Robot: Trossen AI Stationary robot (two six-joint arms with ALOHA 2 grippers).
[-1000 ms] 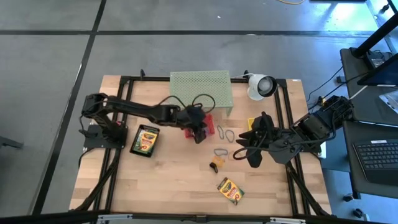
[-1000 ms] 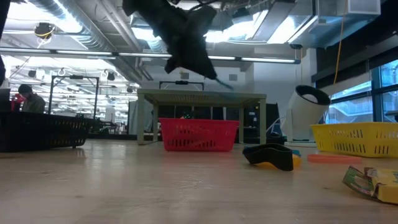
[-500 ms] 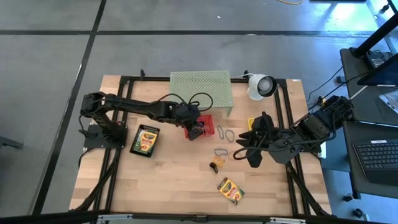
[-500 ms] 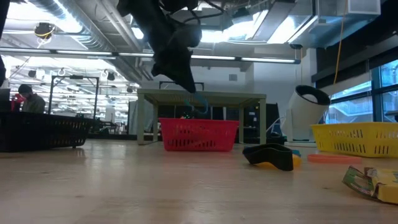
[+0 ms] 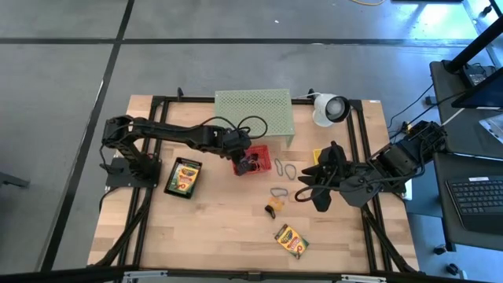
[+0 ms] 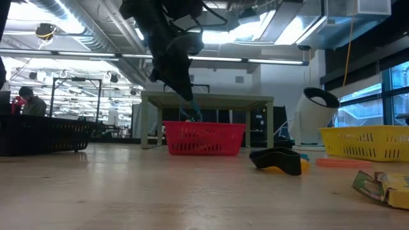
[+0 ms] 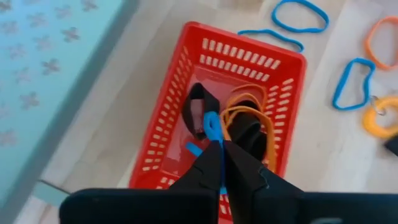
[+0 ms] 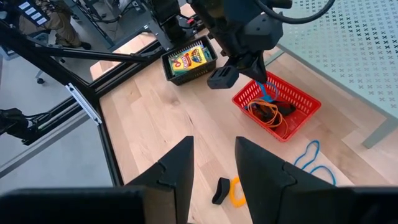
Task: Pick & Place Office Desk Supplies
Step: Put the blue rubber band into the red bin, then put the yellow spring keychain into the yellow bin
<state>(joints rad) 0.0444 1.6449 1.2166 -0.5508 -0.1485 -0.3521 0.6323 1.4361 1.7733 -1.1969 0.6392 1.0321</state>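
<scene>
My left gripper (image 5: 245, 163) is shut on a blue rubber band (image 7: 213, 126) just above the red mesh basket (image 7: 236, 74), which holds orange bands and a dark clip. In the low view the gripper (image 6: 189, 105) points down at the basket's rim (image 6: 204, 128). My right gripper (image 5: 302, 185) hovers open and empty above the table right of the basket; the right wrist view shows it open (image 8: 214, 174). Blue and orange bands (image 5: 284, 169) and a black-and-orange clip (image 5: 273, 207) lie on the table. One crayon box (image 5: 291, 240) lies near the front; another (image 5: 184, 176) is in a black tray. My left gripper pinches the blue rubber band between its two fingertips, with a strand (image 7: 219, 158) running back between the fingers. The fingers point down, slanting, over the basket. The band's free loop (image 7: 213, 126) hangs past the fingertips, clear of the table, over the basket's contents.
The pale green mesh stand (image 5: 254, 112) stands just behind the red basket. The white round lamp-like device (image 5: 330, 108) is at the back right. A yellow basket (image 6: 364, 142) sits under my right arm. Bare wood lies at the front left.
My left gripper, still shut on the blue band, has moved a little toward the table's left edge, from the basket's right side to over its middle, and has come down, so the band now hangs over the basket's contents.
</scene>
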